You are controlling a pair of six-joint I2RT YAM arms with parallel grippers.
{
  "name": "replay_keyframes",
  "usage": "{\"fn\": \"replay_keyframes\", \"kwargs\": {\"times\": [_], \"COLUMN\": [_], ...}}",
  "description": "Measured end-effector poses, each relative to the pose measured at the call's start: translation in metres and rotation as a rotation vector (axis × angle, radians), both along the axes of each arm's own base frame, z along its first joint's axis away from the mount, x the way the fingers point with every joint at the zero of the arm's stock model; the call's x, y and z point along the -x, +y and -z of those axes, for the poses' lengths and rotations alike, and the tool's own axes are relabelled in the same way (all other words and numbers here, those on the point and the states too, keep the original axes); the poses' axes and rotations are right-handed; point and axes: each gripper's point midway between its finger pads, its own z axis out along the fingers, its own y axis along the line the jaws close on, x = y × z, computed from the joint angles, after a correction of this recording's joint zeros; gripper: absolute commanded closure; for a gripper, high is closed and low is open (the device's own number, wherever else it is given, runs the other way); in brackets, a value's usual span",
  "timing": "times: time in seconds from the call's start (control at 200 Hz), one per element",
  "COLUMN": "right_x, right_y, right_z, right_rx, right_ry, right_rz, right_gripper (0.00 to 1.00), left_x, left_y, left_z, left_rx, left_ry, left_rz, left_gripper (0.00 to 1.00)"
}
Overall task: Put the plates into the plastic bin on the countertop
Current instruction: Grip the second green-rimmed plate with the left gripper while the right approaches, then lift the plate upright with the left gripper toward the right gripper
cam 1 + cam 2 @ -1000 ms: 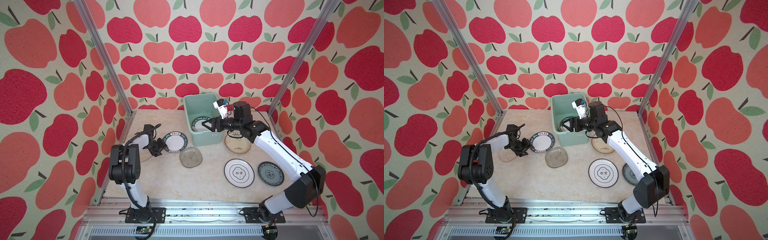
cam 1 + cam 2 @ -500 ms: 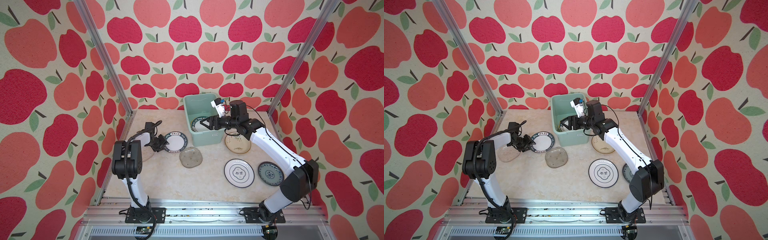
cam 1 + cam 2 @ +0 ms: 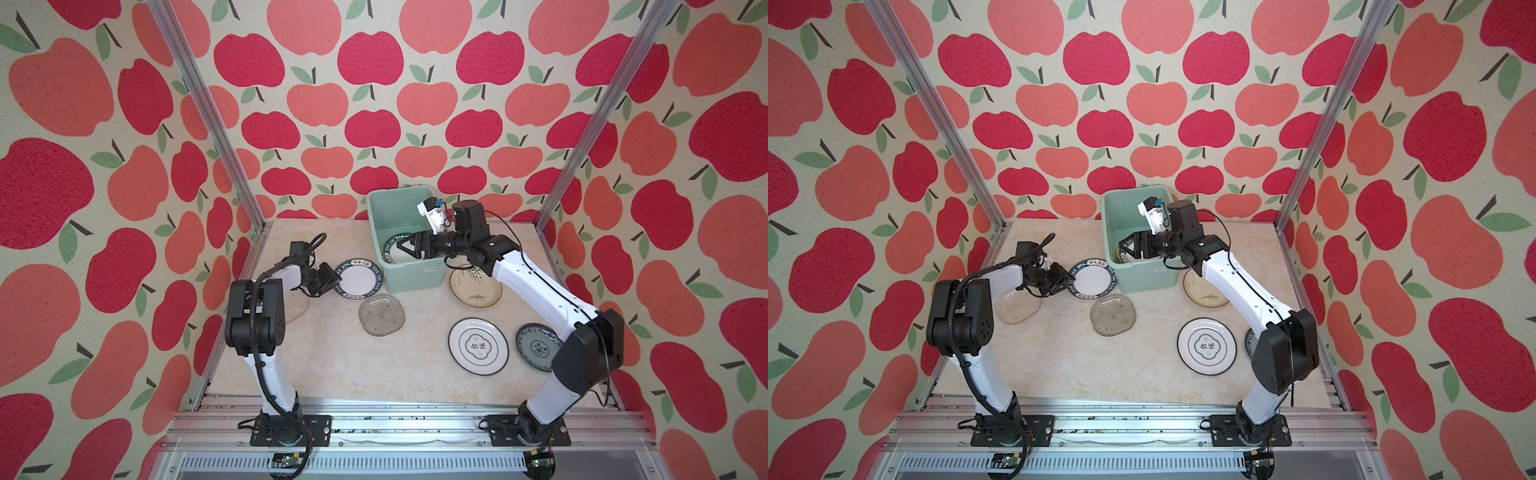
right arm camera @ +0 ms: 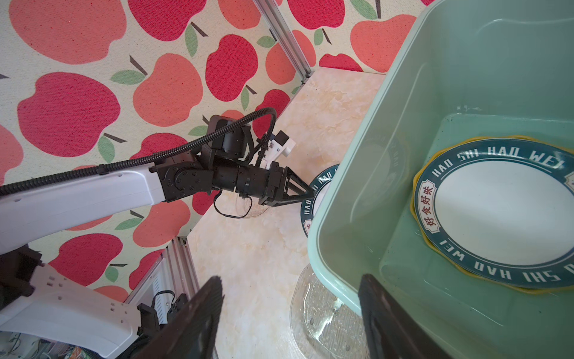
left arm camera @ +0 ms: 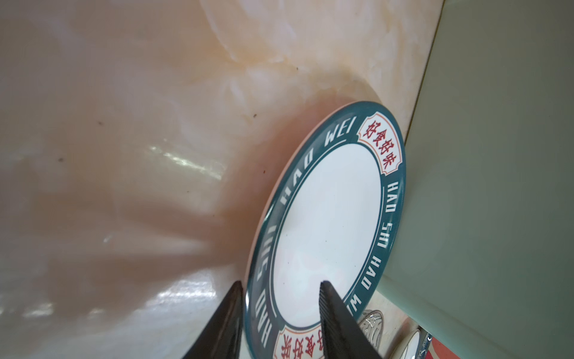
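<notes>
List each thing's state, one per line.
plastic bin, upright, two plates inside.
inner green-rimmed plate, lying atop yellow plate.
outer green-rimmed plate, on countertop beside bin.
left hand, open, straddling its rim.
right hand, open, empty, over bin.
middle clear plate, flat.
left clear plate, flat, partly under arm.
cream plate, flat.
ringed white plate, flat.
blue plate, flat.

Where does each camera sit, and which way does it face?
Both top views: high in front, looking down at the countertop; both whole arms show.
Left wrist: on the left arm, facing the green-rimmed plate beside the bin; left gripper shows.
Right wrist: on the right arm, facing into the bin; right gripper and left arm show.
Shared: both wrist views show that plate.
</notes>
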Motion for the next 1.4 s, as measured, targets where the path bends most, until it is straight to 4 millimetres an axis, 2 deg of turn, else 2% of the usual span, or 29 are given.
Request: {"fn": "replay_keyframes", "kwargs": {"times": [0.545, 0.81, 1.116, 1.401], "right_x": [0.0, 0.001, 0.002, 0.004], "right_y": [0.001, 0.001, 0.0, 0.001], "right_z": [-0.013, -0.014, -0.011, -0.016], "right_rx": [-0.016, -0.013, -0.005, -0.002], "right_ry": [-0.002, 0.002, 0.022, 0.018], "right_rz": [-0.002, -0.002, 0.001, 0.004], "right_gripper": [0.29, 0.29, 0.3, 0.31], "left_x": [-0.022, -0.018, -0.008, -0.002], "left_y": [-0.005, -0.007, -0.009, -0.004], "left_z": [-0.03, -0.028, -0.02, -0.015], "left_rx": [0.088, 0.094, 0.071, 0.041], "left_ry": [-0.123, -0.102, -0.052, -0.016], "left_rz": [-0.043, -0.042, -0.026, -0.042], "left_gripper": [0.74, 0.75, 0.87, 1.0]}}
